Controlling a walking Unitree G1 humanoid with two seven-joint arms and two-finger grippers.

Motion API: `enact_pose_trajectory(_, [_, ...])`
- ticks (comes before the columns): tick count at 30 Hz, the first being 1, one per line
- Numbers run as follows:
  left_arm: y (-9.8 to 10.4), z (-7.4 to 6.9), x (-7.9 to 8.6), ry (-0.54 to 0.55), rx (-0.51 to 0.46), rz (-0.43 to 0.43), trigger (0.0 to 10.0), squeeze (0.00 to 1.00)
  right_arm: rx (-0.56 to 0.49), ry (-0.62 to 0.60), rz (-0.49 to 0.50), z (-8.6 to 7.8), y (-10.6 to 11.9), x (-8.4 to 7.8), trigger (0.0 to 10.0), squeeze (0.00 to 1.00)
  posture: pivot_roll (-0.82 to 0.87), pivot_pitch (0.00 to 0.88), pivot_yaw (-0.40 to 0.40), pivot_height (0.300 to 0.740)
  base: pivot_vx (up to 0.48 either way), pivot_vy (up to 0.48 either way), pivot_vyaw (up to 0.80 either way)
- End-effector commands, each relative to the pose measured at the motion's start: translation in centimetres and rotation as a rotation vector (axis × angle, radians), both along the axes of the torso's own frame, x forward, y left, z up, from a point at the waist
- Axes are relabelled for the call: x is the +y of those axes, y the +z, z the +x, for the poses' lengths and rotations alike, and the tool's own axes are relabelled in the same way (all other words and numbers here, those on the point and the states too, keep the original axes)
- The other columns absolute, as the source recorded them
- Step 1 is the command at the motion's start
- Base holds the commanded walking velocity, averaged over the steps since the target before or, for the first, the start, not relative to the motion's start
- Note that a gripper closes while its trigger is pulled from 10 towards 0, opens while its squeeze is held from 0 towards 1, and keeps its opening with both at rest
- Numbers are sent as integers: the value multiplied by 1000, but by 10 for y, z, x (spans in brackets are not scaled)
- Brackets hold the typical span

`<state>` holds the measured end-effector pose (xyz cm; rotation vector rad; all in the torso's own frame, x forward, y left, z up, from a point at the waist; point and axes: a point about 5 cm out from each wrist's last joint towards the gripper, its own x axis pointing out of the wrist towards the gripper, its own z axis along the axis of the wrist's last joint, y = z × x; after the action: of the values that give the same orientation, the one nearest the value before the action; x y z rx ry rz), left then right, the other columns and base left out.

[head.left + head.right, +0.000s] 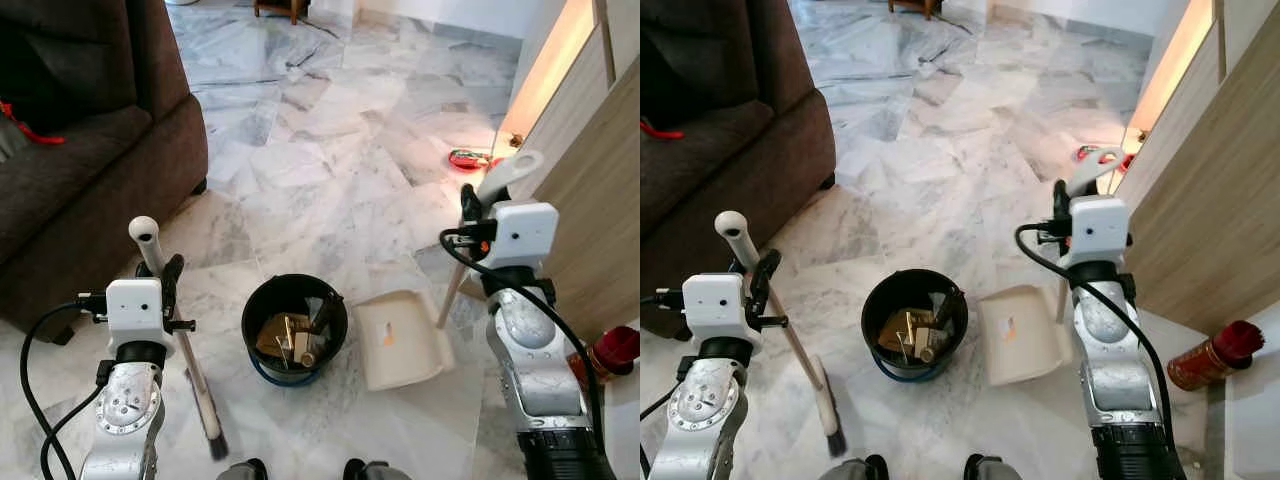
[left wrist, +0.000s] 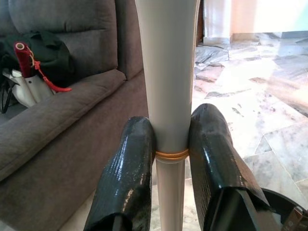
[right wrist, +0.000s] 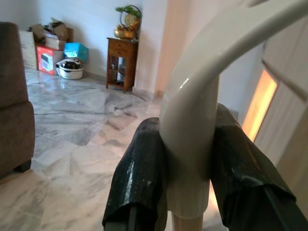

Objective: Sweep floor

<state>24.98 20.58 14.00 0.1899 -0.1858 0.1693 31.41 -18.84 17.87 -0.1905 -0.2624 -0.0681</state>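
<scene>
My left gripper [image 1: 168, 275] is shut on the white handle of a broom [image 1: 185, 355], whose dark bristles rest on the marble floor by my feet. In the left wrist view both black fingers [image 2: 127, 178] clamp the broom handle [image 2: 168, 86]. My right gripper [image 1: 470, 208] is shut on the curved white handle of a cream dustpan [image 1: 400, 340], which lies flat on the floor to the right of a black bucket [image 1: 295, 328]. The right wrist view shows the dustpan handle [image 3: 192, 110] squeezed between the fingers [image 3: 139, 173].
The black bucket holds several scraps. A dark brown sofa [image 1: 70, 150] stands at the left. A wooden cabinet wall [image 1: 590, 180] runs along the right, with a red can [image 1: 1210, 360] at its foot and a small red object [image 1: 465, 158] further back. Open marble floor [image 1: 320, 150] lies ahead.
</scene>
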Motion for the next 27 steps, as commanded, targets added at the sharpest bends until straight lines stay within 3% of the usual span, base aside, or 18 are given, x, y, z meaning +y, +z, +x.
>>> enact_pose_trajectory(1, [7,-4,1,-6,-27,14,10000,0,-25,5,43,0,5,-4,10000,0,-17,193,-18,740,0,0,0])
enact_pose_trajectory(18, [4,-6,-1,-16,-17,11,10000,0,78,59,24,-2,-26,-11,10000,0,-20,166,-21,740,0,0,0])
enact_pose_trajectory(27, [0,-8,-13,-90,1,63,10000,0,59,63,22,-1,-24,-12,10000,0,-15,152,-20,740,0,0,0])
